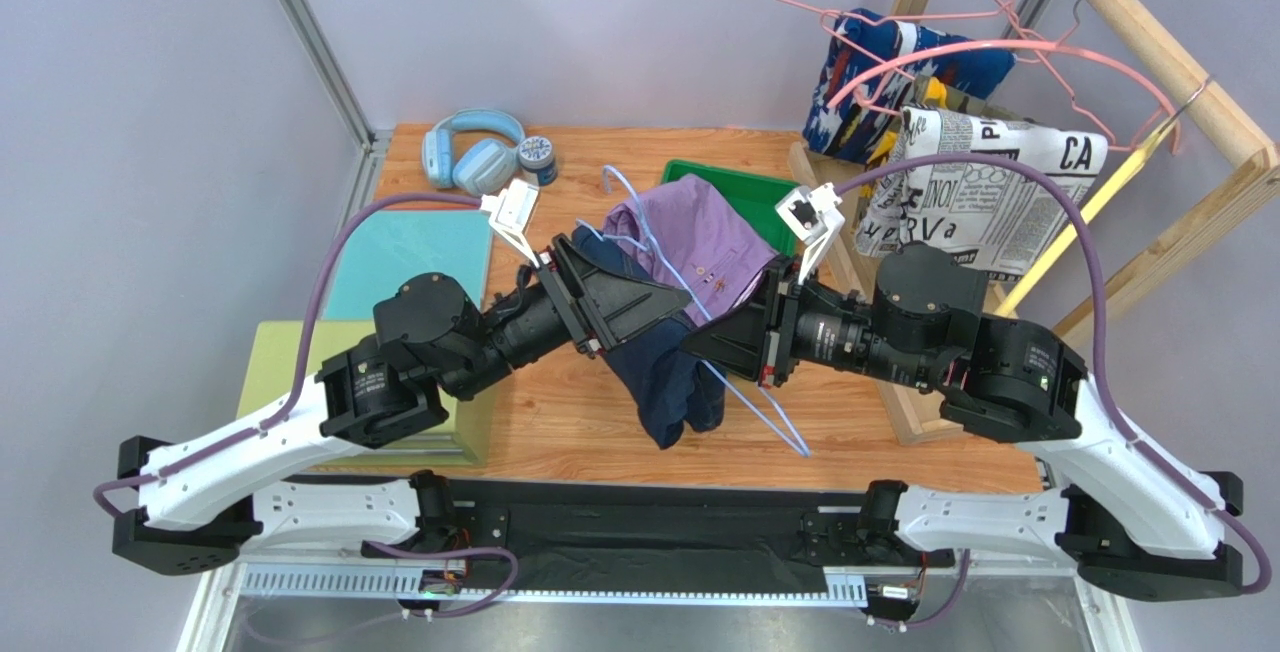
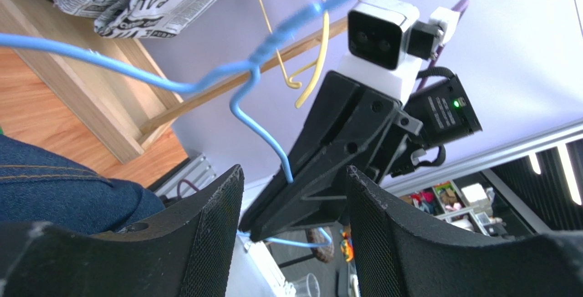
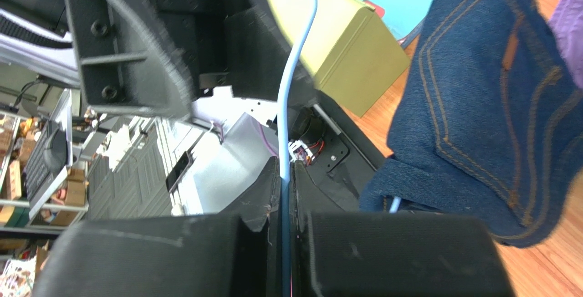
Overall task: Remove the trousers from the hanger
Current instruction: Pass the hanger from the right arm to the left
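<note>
Right wrist shows right fingers (image 3: 369, 256) pinching thin blue wire hanger (image 3: 293, 71) beside stitched denim trousers (image 3: 479, 106); left wrist: left fingers (image 2: 212, 235) spread.

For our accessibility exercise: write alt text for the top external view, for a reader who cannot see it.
Two robot arms meet over a wooden table: the right gripper clamps a blue wire hanger draped with dark denim trousers, the left gripper open beside them. Purple trousers lie behind; newsprint trousers hang on a wooden rack at right.

- Denim trousers (image 1: 672, 382) hung draped over a blue wire hanger (image 1: 777, 423).
- Purple trousers (image 1: 709, 240) lay folded just behind.
- Newsprint trousers (image 1: 984, 190) and abstract-print trousers (image 1: 879, 75) hung far right.
</note>
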You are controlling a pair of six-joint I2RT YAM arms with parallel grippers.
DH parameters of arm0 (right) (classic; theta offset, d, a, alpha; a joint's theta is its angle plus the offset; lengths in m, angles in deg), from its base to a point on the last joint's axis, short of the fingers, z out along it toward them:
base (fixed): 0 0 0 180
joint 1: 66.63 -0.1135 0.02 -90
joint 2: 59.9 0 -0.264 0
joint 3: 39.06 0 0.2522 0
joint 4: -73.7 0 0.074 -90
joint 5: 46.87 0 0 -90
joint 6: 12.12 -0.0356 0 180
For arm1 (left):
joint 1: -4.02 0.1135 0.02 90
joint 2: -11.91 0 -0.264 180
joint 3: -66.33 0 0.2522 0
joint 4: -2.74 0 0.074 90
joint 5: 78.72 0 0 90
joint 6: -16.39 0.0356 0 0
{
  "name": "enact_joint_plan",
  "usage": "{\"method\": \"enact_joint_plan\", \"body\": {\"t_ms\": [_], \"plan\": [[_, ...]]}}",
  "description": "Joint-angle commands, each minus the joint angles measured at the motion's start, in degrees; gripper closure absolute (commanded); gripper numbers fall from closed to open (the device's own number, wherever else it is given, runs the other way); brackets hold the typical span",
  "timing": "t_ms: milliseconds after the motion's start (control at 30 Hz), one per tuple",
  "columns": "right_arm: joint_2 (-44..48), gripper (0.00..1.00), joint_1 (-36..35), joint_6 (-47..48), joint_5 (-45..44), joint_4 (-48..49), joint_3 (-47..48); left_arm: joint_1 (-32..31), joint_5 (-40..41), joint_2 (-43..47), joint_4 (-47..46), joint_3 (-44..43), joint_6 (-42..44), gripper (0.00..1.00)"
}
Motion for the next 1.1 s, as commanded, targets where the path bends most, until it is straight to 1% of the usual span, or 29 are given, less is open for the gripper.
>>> {"method": "enact_joint_plan", "body": {"t_ms": [0,100,233,300,333,367,433,467,533,633,667,733,767,833,867,900,933,967,1000,1033,1067], "plan": [[0.9,1.0,-2.9,1.5,-1.2,10.7,1.2,-0.3,3.4,-1.3,-0.1,-1.7,-0.2,0.36],[1.1,1.0,-5.1,1.7,-1.8,10.6,1.2,-0.2,4.0,-3.2,2.0,-4.5,0.7,0.36],[1.2,1.0,-7.6,2.1,-4.0,10.4,1.3,-0.2,5.8,-3.3,1.5,-3.8,-0.2,0.38],[1.1,1.0,-8.8,2.5,-4.2,10.1,1.0,-0.1,5.9,-2.8,0.5,-2.9,-0.2,0.48],[0.8,1.0,-9.2,2.7,-4.2,9.7,0.9,-0.2,5.8,-2.3,-0.3,-2.9,-0.1,0.66],[0.5,1.0,-9.4,3.2,-4.4,9.4,0.8,-0.1,5.6,-1.9,-0.4,-3.0,0.3,0.78],[0.3,1.0,-9.9,4.1,-4.9,8.1,0.5,-0.1,4.2,-1.0,-0.7,-3.0,1.1,0.97],[0.4,1.0,-9.9,4.5,-5.2,7.8,0.0,-0.1,3.6,-0.5,-0.8,-2.9,1.3,0.99],[0.5,1.0,-9.9,6.0,-6.1,6.9,-0.5,-0.1,1.8,0.6,0.2,-2.8,1.0,1.0],[0.8,0.96,-9.9,8.2,-6.9,5.6,-0.3,-0.1,-0.8,3.0,0.4,-1.4,-0.1,1.0],[0.8,0.91,-10.0,8.8,-6.7,5.1,-0.2,-0.1,-1.2,3.5,0.5,-0.8,-0.7,1.0],[0.9,0.83,-10.0,10.5,-5.9,4.7,0.6,-0.1,-2.1,5.5,0.8,-0.3,-1.6,1.0],[1.0,0.72,-10.0,11.2,-5.7,4.0,0.9,-0.2,-2.5,6.1,0.8,-0.3,-1.5,1.0],[1.7,0.62,-9.9,13.1,-5.6,3.3,1.8,-0.1,-3.6,7.7,1.9,-0.9,-0.9,1.0],[2.2,0.54,-9.9,14.1,-5.9,2.5,2.0,-0.2,-3.9,8.3,2.5,-1.8,-0.8,1.0],[2.9,0.5,-10.0,14.9,-7.6,2.1,1.9,-0.1,-4.3,8.7,3.3,-2.4,-0.7,1.0],[4.8,0.46,-9.9,15.8,-8.9,1.9,0.9,-0.1,-5.0,9.8,4.4,-2.9,-0.7,1.0],[5.9,0.36,-9.9,17.8,-10.0,2.8,-0.2,-0.2,-5.4,10.3,4.5,-3.2,-1.3,1.0],[7.0,0.32,-9.9,19.3,-11.3,4.1,-1.8,-0.1,-5.8,10.9,4.6,-3.2,-1.8,1.0],[8.6,0.28,-10.0,21.1,-10.9,5.6,-6.2,-0.2,-6.7,11.9,4.2,-3.2,-2.2,1.0],[9.0,0.24,-9.9,24.5,-10.3,9.3,-8.2,-0.1,-7.1,12.3,4.1,-3.5,-3.0,1.0]]}}
